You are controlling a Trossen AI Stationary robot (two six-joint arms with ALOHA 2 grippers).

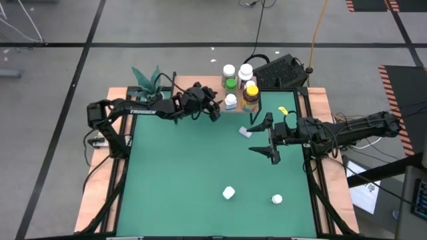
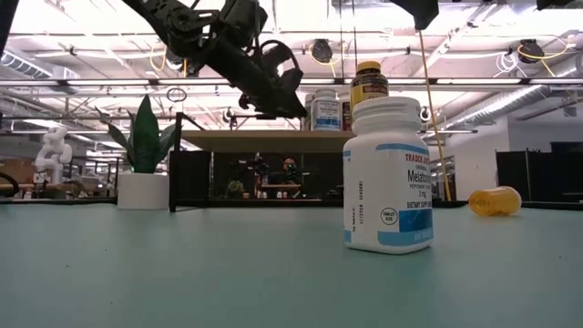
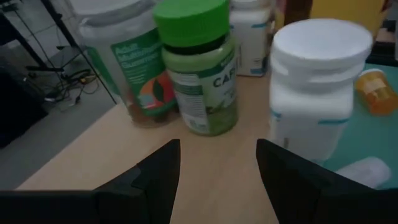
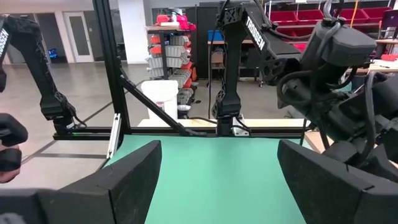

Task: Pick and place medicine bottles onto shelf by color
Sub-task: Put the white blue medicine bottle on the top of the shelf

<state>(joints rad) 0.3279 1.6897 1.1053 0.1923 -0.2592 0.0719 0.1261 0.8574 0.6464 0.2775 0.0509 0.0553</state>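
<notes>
Several medicine bottles stand on the shelf (image 2: 264,139) at the table's far edge: a green one (image 3: 199,68), a white one (image 3: 320,87), a clear multivitamin one (image 3: 124,62) and an amber one with a yellow cap (image 1: 251,92). My left gripper (image 3: 217,155) hovers open and empty over the shelf board (image 3: 205,180), just short of the green and white bottles. My right gripper (image 1: 265,139) is open and empty above the table's right half. An orange bottle (image 2: 495,200) and a white one (image 1: 244,131) lie on the table. Two more white bottles (image 1: 229,193) (image 1: 277,199) sit near the near edge.
A potted plant (image 1: 148,80) in a white pot (image 2: 143,190) stands at the far left corner beside the left arm. A black box (image 1: 280,72) sits behind the shelf. Black metal rails (image 1: 100,180) line the table's sides. The green mat (image 1: 187,167) holds a white bottle between the arms.
</notes>
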